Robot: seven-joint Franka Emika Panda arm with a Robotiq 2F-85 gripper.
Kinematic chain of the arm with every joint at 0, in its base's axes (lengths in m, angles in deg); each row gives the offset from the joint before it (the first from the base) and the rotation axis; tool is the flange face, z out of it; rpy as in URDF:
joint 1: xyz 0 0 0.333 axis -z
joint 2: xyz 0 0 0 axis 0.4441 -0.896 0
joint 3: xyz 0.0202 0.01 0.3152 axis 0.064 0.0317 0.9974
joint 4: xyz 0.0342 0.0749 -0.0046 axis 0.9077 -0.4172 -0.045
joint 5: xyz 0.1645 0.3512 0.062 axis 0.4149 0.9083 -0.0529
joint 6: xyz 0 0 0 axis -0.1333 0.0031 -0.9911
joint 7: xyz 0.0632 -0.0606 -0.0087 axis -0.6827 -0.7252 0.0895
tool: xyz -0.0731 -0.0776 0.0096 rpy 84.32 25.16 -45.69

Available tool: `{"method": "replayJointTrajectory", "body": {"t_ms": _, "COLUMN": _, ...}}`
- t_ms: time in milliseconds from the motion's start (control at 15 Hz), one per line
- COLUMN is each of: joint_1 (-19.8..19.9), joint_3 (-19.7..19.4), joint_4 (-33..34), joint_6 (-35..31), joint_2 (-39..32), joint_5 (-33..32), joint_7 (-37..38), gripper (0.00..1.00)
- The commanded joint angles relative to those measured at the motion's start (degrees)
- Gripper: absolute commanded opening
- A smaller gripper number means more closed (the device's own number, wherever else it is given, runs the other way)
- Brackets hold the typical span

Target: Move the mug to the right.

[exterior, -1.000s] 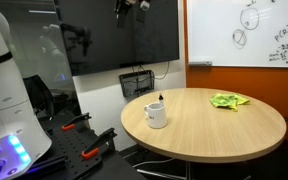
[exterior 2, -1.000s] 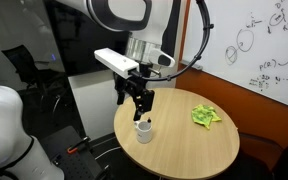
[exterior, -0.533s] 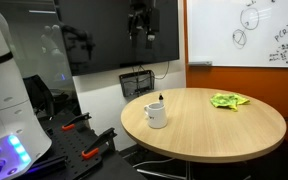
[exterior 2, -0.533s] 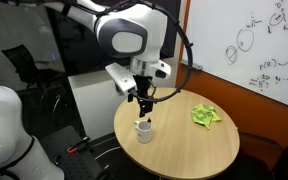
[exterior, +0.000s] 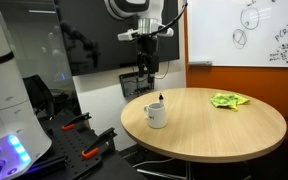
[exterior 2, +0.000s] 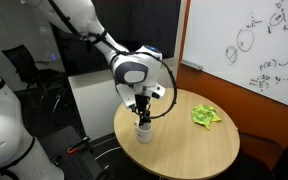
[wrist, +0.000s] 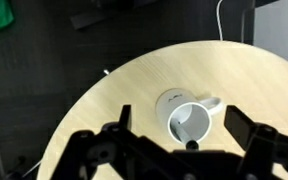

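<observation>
While the gripper (wrist: 177, 130) hangs above the mug (wrist: 189, 118) w/ fingers (wrist: 120, 124) spread wide, one either side of it in the wrist view, nothing is gripped yet, so the risks lie in the descent & close. The handle (wrist: 216, 102) sticks out toward one finger; if that finger lands on it or on the rim, the mug prob. tips or spins. A small dark thing (exterior: 161, 100) stands in the mug (can't tell what) & could get knocked. In both exterior views the mug sits on the round table (exterior: 234, 135) near its edge, so a sideways bump may shove it off. Farther back a green cloth (exterior: 228, 100) lies well apart; too long a slide could snag it.
</observation>
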Motion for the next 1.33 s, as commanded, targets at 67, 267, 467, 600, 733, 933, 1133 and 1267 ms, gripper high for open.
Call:
{"method": "replayJointTrajectory", "body": {"t_ms": 67, "joint_1": 0.8, "joint_3": 1.3, "joint_4": 6.7, "joint_6": -2.0, "joint_2": -11.2, "joint_5": 5.0, "joint_7": -2.5, "gripper": 1.0}}
{"method": "replayJointTrajectory", "body": {"t_ms": 267, "joint_1": 1.5, "joint_3": 2.5, "joint_4": 12.3, "joint_6": -2.0, "joint_2": -18.7, "joint_5": 6.1, "joint_7": -1.7, "gripper": 1.0}}
{"method": "replayJointTrajectory", "body": {"t_ms": 467, "joint_1": 2.1, "joint_3": 3.8, "joint_4": 17.3, "joint_6": -2.0, "joint_2": -24.8, "joint_5": 6.5, "joint_7": -0.9, "gripper": 1.0}}
{"method": "replayJointTrajectory", "body": {"t_ms": 600, "joint_1": 2.7, "joint_3": 4.4, "joint_4": 20.2, "joint_6": -1.7, "joint_2": -28.3, "joint_5": 6.4, "joint_7": -0.8, "gripper": 1.0}}
{"method": "replayJointTrajectory", "body": {"t_ms": 733, "joint_1": 3.6, "joint_3": 5.0, "joint_4": 22.8, "joint_6": -0.5, "joint_2": -31.4, "joint_5": 6.4, "joint_7": -1.1, "gripper": 1.0}}
{"method": "replayJointTrajectory", "body": {"t_ms": 933, "joint_1": 4.6, "joint_3": 5.8, "joint_4": 25.3, "joint_6": -0.6, "joint_2": -35.0, "joint_5": 6.3, "joint_7": -1.3, "gripper": 1.0}}
{"method": "replayJointTrajectory", "body": {"t_ms": 1133, "joint_1": 5.2, "joint_3": 6.6, "joint_4": 26.5, "joint_6": -0.9, "joint_2": -37.2, "joint_5": 6.2, "joint_7": -1.1, "gripper": 0.81}}
{"method": "replayJointTrajectory", "body": {"t_ms": 1267, "joint_1": 5.3, "joint_3": 6.8, "joint_4": 26.6, "joint_6": -1.5, "joint_2": -37.5, "joint_5": 6.3, "joint_7": -0.9, "gripper": 0.64}}
